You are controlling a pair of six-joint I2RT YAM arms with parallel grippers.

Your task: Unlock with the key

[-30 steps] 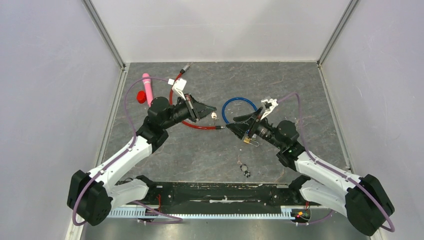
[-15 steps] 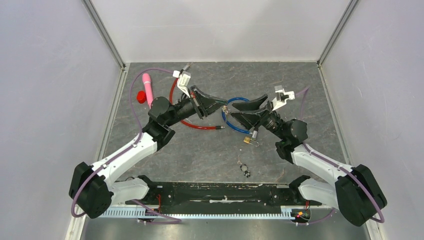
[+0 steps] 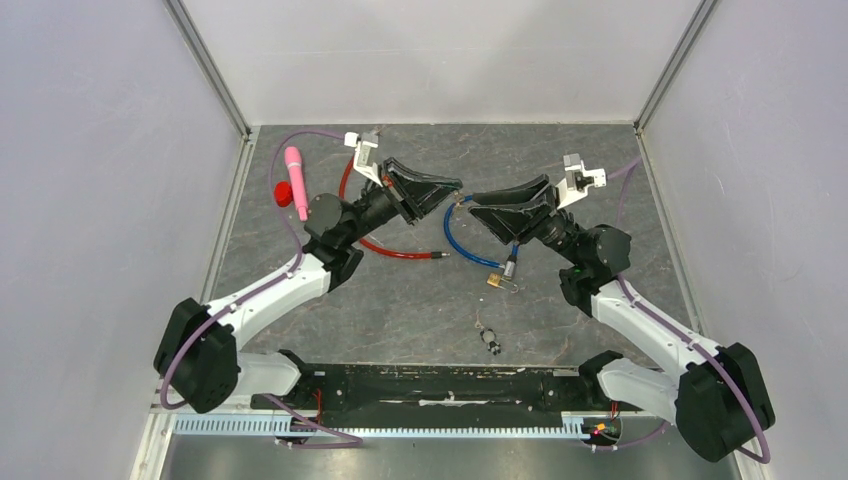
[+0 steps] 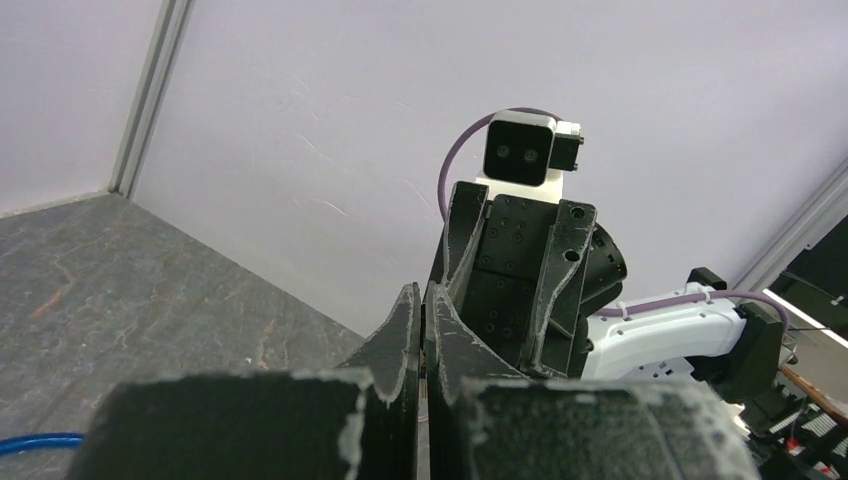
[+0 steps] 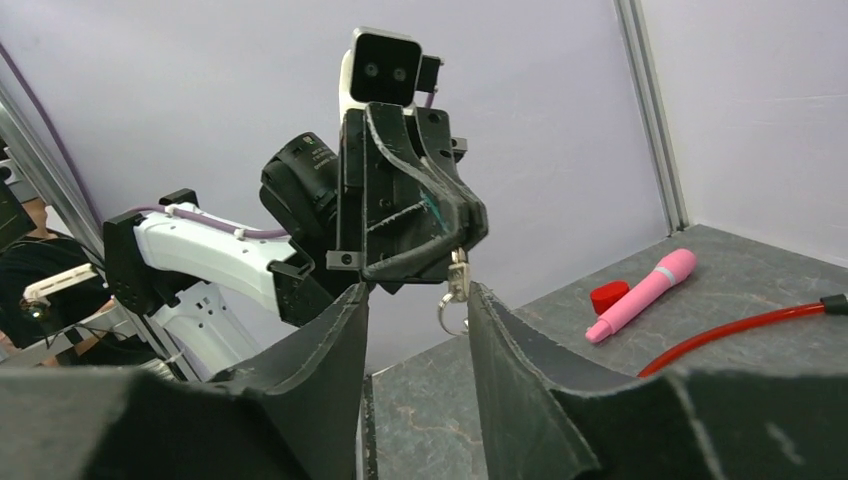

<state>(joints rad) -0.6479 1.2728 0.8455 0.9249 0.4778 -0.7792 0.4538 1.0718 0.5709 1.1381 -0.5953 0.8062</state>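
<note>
At mid-table height, your left gripper [image 5: 455, 248] is pressed together on the key [image 5: 458, 277], which hangs free toward the right gripper [image 5: 415, 310]. That one faces it spread and empty, probably to take a better hold. Below them, the padlock [image 3: 496, 281] lies on the table [image 3: 400, 300] at the blue cable's [image 3: 455, 235] end, well apart from the key.

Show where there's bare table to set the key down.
Bare: the far strip of table along the back wall, and the near-left stretch between red cable and the arm bases. Crowded: centre, where left gripper with key, right gripper, blue cable and padlock bunch. Far-left corner holds pink marker and red cap.
</note>
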